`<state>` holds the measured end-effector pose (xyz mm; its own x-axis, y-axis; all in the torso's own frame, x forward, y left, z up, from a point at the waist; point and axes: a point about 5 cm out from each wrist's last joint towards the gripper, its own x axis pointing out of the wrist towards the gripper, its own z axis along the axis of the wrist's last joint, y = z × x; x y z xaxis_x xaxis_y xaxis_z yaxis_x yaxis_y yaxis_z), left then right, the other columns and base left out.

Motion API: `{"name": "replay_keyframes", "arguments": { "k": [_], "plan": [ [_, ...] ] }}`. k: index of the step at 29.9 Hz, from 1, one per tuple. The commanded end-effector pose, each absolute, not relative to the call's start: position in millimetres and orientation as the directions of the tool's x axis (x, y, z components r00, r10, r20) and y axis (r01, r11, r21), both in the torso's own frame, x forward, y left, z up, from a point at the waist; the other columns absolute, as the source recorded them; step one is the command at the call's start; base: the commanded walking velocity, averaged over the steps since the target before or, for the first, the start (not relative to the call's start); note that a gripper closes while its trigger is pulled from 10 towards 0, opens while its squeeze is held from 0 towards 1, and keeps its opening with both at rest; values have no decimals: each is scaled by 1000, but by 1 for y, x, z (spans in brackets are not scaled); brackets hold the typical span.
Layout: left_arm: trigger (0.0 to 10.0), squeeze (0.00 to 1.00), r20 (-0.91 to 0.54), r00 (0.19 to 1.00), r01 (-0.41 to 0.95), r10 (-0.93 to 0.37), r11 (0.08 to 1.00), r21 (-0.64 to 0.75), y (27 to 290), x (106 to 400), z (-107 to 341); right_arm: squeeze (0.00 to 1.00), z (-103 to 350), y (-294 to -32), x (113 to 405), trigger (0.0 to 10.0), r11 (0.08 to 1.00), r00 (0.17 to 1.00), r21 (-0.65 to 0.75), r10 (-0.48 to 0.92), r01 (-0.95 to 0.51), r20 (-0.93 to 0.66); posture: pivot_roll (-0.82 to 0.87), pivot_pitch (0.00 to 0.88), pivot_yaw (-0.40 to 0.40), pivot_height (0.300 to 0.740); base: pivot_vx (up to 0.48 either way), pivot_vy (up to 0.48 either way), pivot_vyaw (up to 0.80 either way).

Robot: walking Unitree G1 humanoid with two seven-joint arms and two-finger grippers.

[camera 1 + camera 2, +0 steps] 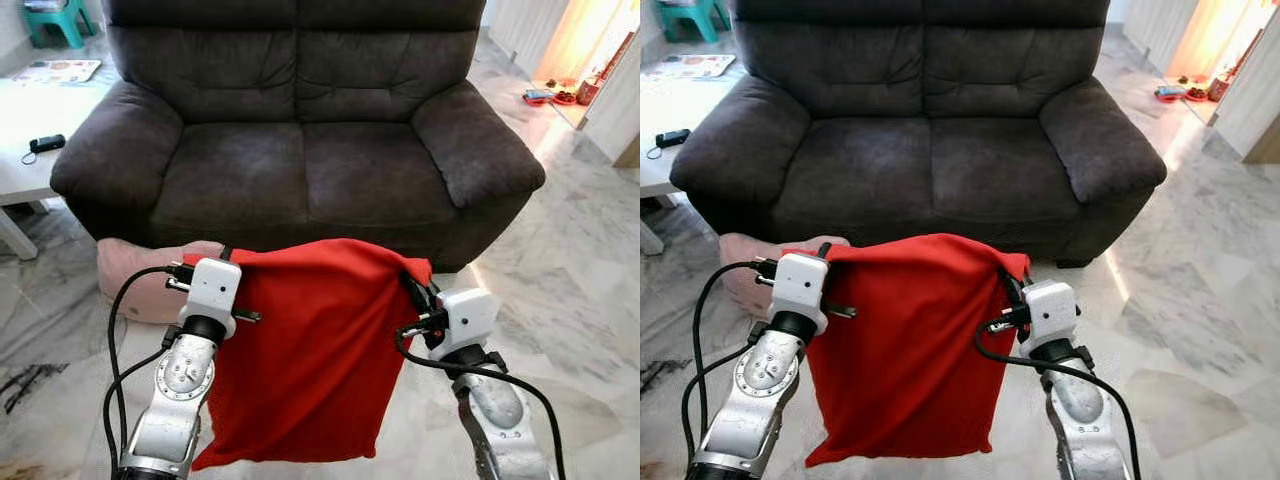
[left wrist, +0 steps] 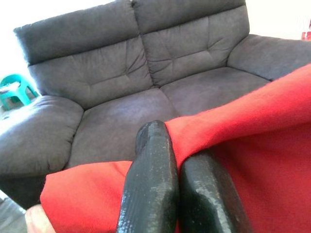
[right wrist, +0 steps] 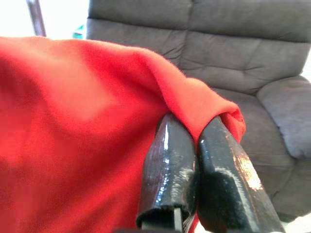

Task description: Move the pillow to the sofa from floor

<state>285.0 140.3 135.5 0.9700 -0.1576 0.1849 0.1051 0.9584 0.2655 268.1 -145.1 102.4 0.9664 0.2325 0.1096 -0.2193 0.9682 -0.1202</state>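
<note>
A red cloth [image 1: 300, 360] hangs limp in front of me, held up by its two top corners. My left gripper [image 1: 224, 256] is shut on the left corner, and in the left wrist view the red fabric is pinched between its black fingers [image 2: 150, 184]. On the right corner my right gripper [image 1: 414, 284] is shut too, its fingers [image 3: 167, 165] clamping a fold. The dark grey sofa [image 1: 300, 170] stands straight ahead, its seat bare. The cloth's lower edge hangs just above the floor.
A pale pink pillow [image 1: 135, 272] lies on the floor against the sofa's front left corner. A white low table [image 1: 25, 120] with a small black device [image 1: 47, 143] stands at the left. Marble floor [image 1: 570, 270] stretches to the right.
</note>
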Motion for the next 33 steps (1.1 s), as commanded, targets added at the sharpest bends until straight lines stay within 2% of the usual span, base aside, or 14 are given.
{"name": "replay_keyframes", "arguments": {
  "k": [1,8,11,19,33],
  "plan": [
    [10000,0,289,936,125,-202,956,265,125,290,157,0,123,-144,270,10000,982,963,-115,174,-153,205,-5,0,-2,740,0,0,0],
    [10000,0,277,931,159,-237,948,277,115,296,153,0,126,-146,266,10000,997,973,-48,76,-67,218,-38,0,20,740,0,0,0],
    [10000,0,273,934,154,-230,949,274,117,298,153,0,123,-155,264,10000,999,978,-47,7,3,210,-52,0,27,740,0,0,0],
    [10000,0,302,935,105,-188,957,271,124,300,159,0,121,-166,266,10000,998,981,-28,-58,65,187,-24,0,9,740,0,0,0],
    [10000,0,320,930,97,-182,960,263,120,304,160,0,124,-150,275,10000,1000,983,-28,5,0,181,-37,0,-9,740,0,0,0]
  ]
}}
